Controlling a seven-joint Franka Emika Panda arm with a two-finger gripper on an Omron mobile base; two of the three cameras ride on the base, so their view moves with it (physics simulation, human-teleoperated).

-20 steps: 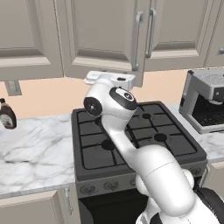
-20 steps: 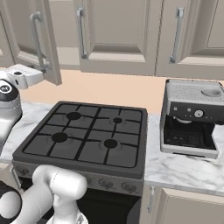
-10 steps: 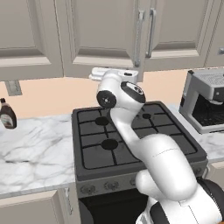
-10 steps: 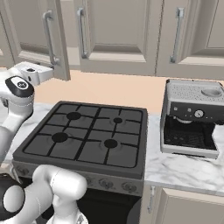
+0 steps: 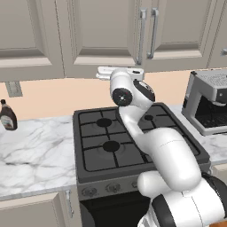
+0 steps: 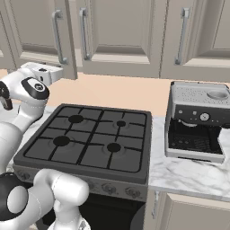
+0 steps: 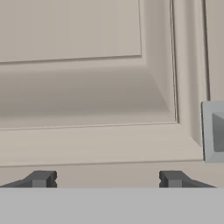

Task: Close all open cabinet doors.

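The tall taupe cabinet door (image 5: 104, 31) above the stove has a silver bar handle (image 5: 142, 35) on its right edge. In the right base view this door (image 6: 31, 22) stands slightly proud of its neighbour, its lower corner hanging just past the frame, so it looks partly open. My gripper (image 5: 104, 72) is at the door's bottom edge, and its hand (image 6: 45, 72) is up against the door's lower rail. In the hand view my gripper (image 7: 107, 179) is open, fingertips wide apart, nothing between them, facing the door's recessed panel (image 7: 87, 87) and the handle's foot (image 7: 214, 131). The neighbouring doors (image 6: 121, 27) look shut.
A black gas stove (image 5: 119, 142) sits under the arm. A silver coffee machine (image 6: 197, 121) stands on the marble counter to the right. A dark sauce bottle (image 5: 8, 116) and a wall outlet (image 5: 13, 88) are at the left.
The open door has swung toward its frame but still stands partly open. My hand has travelled with its lower edge, rightward in the left base view.
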